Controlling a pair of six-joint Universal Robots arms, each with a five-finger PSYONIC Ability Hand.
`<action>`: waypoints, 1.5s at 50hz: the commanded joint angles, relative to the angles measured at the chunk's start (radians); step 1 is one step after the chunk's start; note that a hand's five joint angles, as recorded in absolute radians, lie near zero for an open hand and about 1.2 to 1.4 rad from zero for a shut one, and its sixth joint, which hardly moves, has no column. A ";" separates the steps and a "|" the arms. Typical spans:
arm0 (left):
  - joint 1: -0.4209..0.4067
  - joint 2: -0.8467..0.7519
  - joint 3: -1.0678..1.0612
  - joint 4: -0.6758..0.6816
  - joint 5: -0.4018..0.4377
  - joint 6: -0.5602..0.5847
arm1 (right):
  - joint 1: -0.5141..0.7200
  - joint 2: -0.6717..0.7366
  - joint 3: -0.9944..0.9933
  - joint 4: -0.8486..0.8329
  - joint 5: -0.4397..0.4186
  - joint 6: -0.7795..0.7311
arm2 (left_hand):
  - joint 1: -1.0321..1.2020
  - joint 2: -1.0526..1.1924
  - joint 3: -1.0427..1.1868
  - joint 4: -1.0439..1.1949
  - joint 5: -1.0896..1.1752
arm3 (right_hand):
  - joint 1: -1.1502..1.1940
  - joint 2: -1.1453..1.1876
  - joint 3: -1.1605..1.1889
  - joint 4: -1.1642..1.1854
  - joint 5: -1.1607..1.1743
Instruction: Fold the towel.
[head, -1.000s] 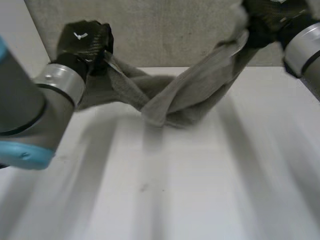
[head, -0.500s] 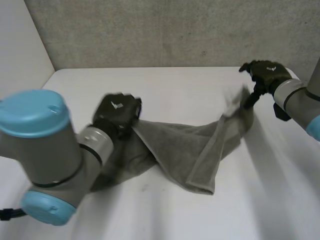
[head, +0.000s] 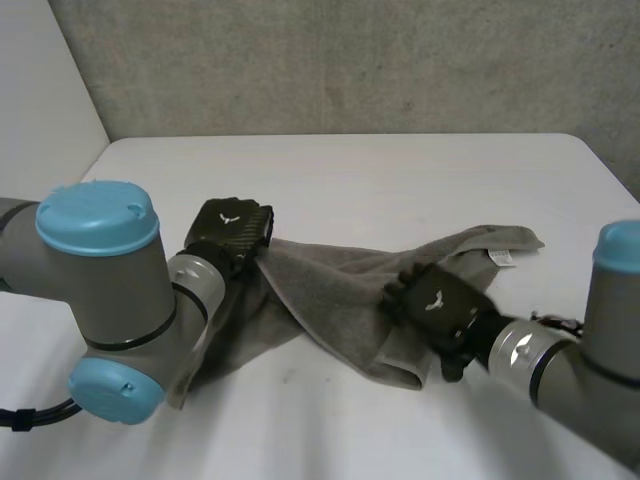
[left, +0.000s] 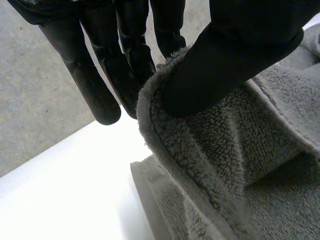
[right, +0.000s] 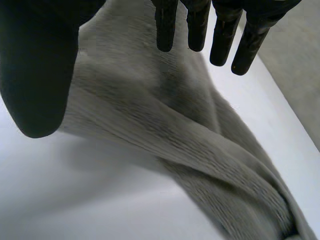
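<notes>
Fingers (left: 97, 80) of the left hand (head: 232, 232): pinched with the thumb on the hem of the grey towel (head: 330, 285). Fingers (right: 197, 25) of the right hand (head: 440, 302): straight and spread, just over the towel's near fold, holding nothing. Towel: on the white table (head: 400, 170) between both hands, twisted and bunched, not flat.

Could drag the whole towel along if pulled by the left hand alone. Could slip loose too, with only a thin bit of hem in the pinch. Would likely trap the twist inside if folded now.

Around: grey wall (head: 350, 60) behind, small white label (head: 500, 258) near the towel's far right corner. In the way: the towel's own twist, and the left arm (head: 110, 270) lying over its left end.
</notes>
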 joint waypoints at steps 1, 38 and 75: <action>-0.001 -0.019 -0.004 -0.002 0.000 0.000 | 0.035 0.060 0.030 -0.088 -0.037 -0.104 | 0.215 0.180 0.181 0.179 0.187 | 0.114 0.096 0.116 0.094 0.093; 0.047 -0.143 0.135 -0.384 -0.060 0.281 | 0.048 0.141 -0.408 0.251 0.278 -0.078 | 0.215 0.180 0.181 0.179 0.187 | 1.182 1.164 1.184 1.162 1.161; 0.090 -0.026 -0.144 0.203 -0.071 0.291 | -0.113 0.098 -0.291 -0.020 -0.015 0.270 | 0.215 0.180 0.181 0.179 0.187 | 1.182 1.164 1.184 1.162 1.161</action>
